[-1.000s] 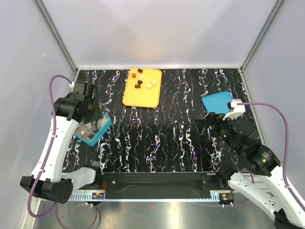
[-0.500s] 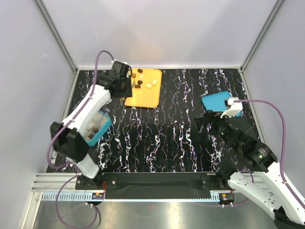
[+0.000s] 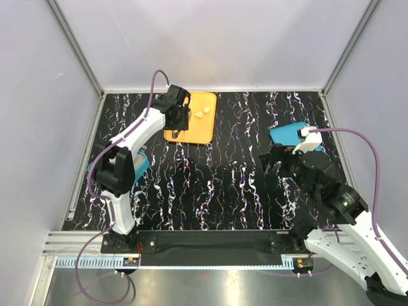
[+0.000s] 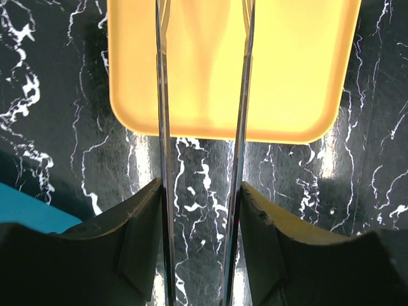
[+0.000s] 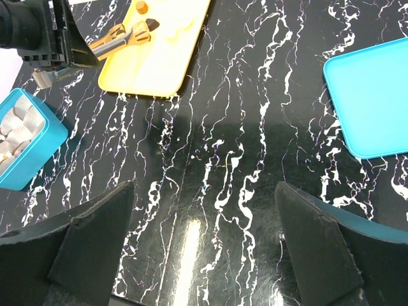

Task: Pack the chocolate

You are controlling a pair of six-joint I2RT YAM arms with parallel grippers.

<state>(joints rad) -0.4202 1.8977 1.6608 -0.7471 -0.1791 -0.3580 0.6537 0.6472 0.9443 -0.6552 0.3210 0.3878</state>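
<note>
Earlier the left gripper point(image 3: 183, 118) hung over the teal box point(image 3: 141, 167). By this moment it had swung up the table and reached over the left side of the flat orange tray point(image 3: 199, 132). The right gripper point(image 3: 273, 164) had hardly moved.

The left gripper's fingers point(image 4: 162, 95) were two long, thin, shiny blades, like tweezers. They stood apart with nothing between them, though their tips ran off the top of the wrist view. The tray under them was smooth and glossy, with round corners and a low rim.

The chocolate point(image 3: 199, 114) lay on the tray, to the right of the blades. The pale rounds point(image 5: 172, 29) were flat and creamy and sat close together. A dark piece point(image 5: 152, 24) was small and lumpy, just past the blade tips. Whether it touched them could not be told.

The box was a deep tub with white crinkly paper cups inside. A flat teal lid point(image 3: 285, 135) lay well apart on the right. The right gripper's chunky black fingers point(image 5: 95, 255) were spread wide and held nothing. They hung over the shiny black table point(image 3: 236, 185) with its white wiggly veins.
</note>
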